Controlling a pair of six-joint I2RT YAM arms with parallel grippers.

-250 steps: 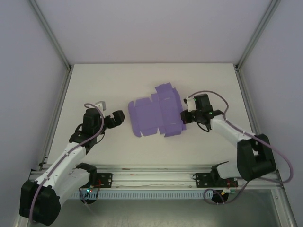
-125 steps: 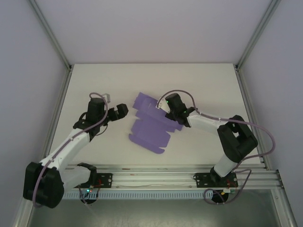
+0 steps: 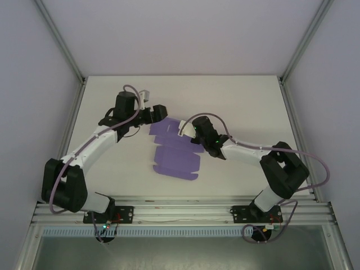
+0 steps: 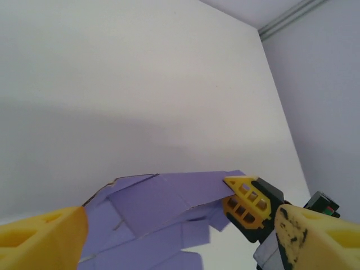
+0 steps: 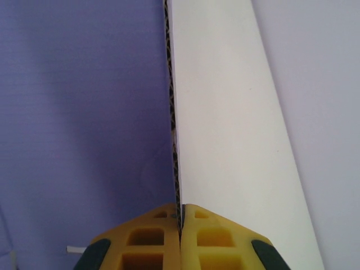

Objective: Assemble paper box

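The right gripper (image 5: 181, 215) is clamping the paper box (image 3: 174, 156) edge; the left gripper (image 3: 160, 112) (opened wide) should be meeting its far edge squarely.

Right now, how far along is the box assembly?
Done: little. The paper box is an open sheet on the table, with no walls up. In hand: the right claw is shut on one edge of it, and the left claw hangs open by its far corner. Left: all folding and tucking.
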